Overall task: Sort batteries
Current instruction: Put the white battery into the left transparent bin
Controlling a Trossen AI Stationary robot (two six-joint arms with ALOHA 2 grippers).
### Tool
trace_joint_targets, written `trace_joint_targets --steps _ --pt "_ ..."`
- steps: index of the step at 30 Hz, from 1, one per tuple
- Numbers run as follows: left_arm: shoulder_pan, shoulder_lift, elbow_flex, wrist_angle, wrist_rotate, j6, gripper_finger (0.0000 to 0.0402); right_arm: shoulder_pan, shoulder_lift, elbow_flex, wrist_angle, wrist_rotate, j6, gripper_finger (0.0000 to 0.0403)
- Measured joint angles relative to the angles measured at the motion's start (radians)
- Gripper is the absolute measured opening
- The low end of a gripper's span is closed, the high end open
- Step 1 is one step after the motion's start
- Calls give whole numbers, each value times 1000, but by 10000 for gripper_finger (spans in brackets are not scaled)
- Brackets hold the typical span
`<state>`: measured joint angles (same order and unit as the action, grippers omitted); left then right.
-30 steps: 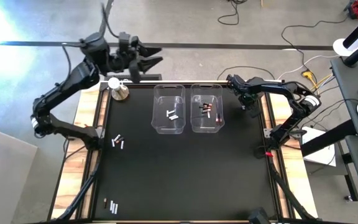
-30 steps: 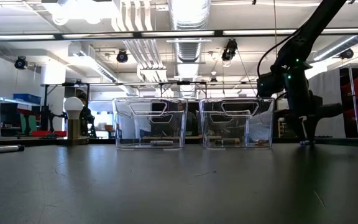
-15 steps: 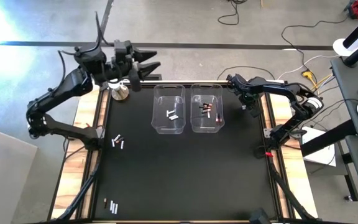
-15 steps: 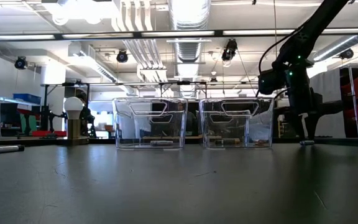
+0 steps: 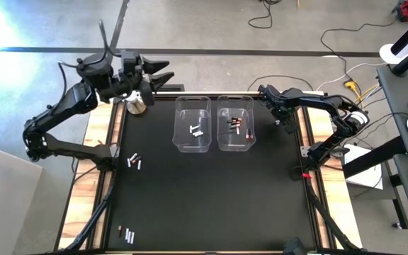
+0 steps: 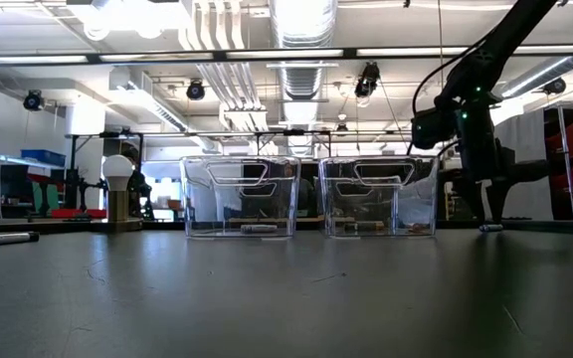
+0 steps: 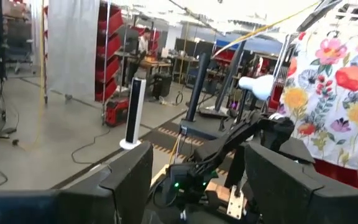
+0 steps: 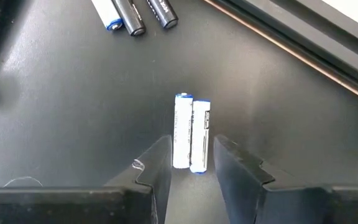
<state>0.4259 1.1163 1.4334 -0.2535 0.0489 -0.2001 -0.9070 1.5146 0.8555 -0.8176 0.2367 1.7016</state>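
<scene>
Right wrist view: the right gripper (image 8: 191,163) points down at the black mat, its two dark fingers (image 8: 154,163) parted just wider than a pair of white batteries (image 8: 191,132) that lie side by side, touching, between the fingertips. Each is a slim white cylinder with a blue band at one end and fine dark print along its length. The fingers bracket the pair without clearly gripping it; both cells rest flat on the mat (image 8: 73,112). Farther off lie three more cells (image 8: 135,14), one white with a blue tip and two dark, close together near the table's edge rail (image 8: 303,43).

High view: the right gripper (image 5: 286,125) sits at the mat's right edge, just beside the right bin (image 5: 235,123). This clear bin holds dark cells with reddish marks (image 5: 234,125); the left bin (image 5: 193,124), a small gap away, holds white ones (image 5: 196,130). Loose cells lie near the mat's left edge (image 5: 134,161) and at its near-left corner (image 5: 127,234). The left gripper (image 5: 160,74) is raised beyond the table's far-left corner, fingers spread wide and empty, above a knob (image 5: 135,103) with a white ball.

Low view: the right gripper (image 6: 490,221) nearly touches the mat beside the bins.
</scene>
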Motion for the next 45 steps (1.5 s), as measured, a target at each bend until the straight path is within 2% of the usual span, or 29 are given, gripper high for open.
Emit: trace_joint_targets --steps 2,9,17,24,33,35,41,45 --pt "-2 -3 0 0 -23 1 231 0 0 0 0 0 0 114" --pt "-77 -8 -5 -37 -231 31 231 6 0 0 1 0 25 113" --pt "-105 -43 -10 -42 -327 95 231 8 -6 2 17 5 23 100" --pt "-117 -64 -47 23 -355 121 231 6 5 -2 25 26 53 100" --pt "-117 -72 -46 6 -356 109 231 6 64 -3 98 21 45 89" --pt "-116 -77 -47 -36 -366 109 231 6 70 -3 113 19 42 87" --pt "-116 -109 -48 -155 -536 113 231 6 86 -1 116 24 27 89" --pt "-116 -117 -48 -251 -584 135 231 6 91 -1 119 25 3 90"
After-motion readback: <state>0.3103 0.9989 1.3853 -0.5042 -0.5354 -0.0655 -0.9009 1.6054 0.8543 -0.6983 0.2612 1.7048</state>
